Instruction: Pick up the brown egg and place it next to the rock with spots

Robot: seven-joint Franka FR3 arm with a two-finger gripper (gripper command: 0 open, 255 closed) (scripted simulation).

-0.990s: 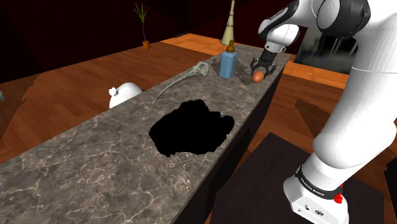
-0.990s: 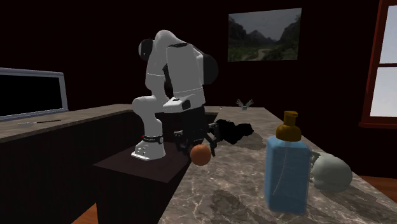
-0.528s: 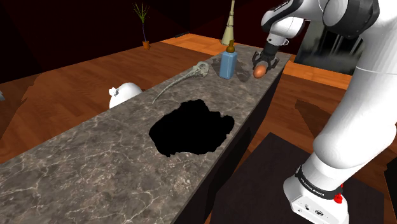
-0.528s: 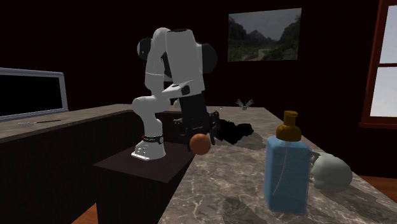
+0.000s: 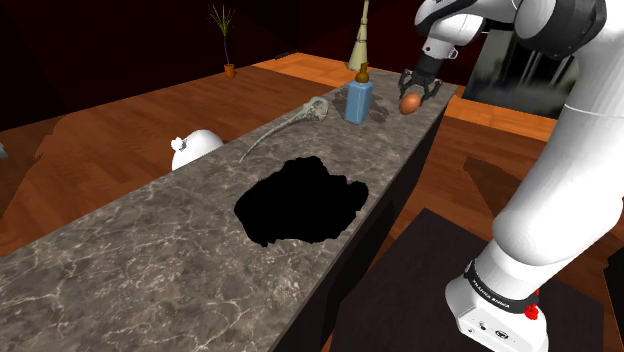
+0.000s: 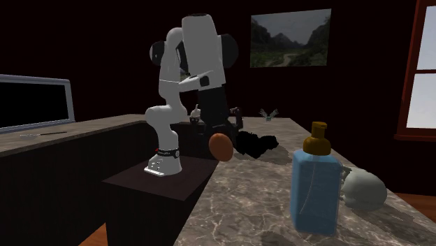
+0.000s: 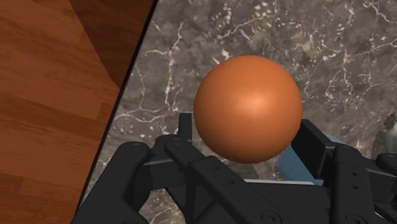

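The all-black two-finger gripper [image 5: 412, 94], clenched around the smooth orange-brown egg [image 5: 410, 104], has risen since a second ago, so the egg now hangs clear above the grey marbled table's [image 5: 150, 250] far end: picked, placing remains.

I'm looking at a long, narrow tabletop [image 5: 150, 250] of dark grey marbled stone with pale veins, running away from the stand in the shoulder view. About midway along it lies a black lump [image 5: 300, 200] with a ragged outline, flat black with no detail I can make out. Farther along, a pale long-beaked skull [image 5: 290, 125] lies on the stone. Near the far end a blue bottle [image 5: 359, 100] with a brown cap stands upright, just beside the skull.
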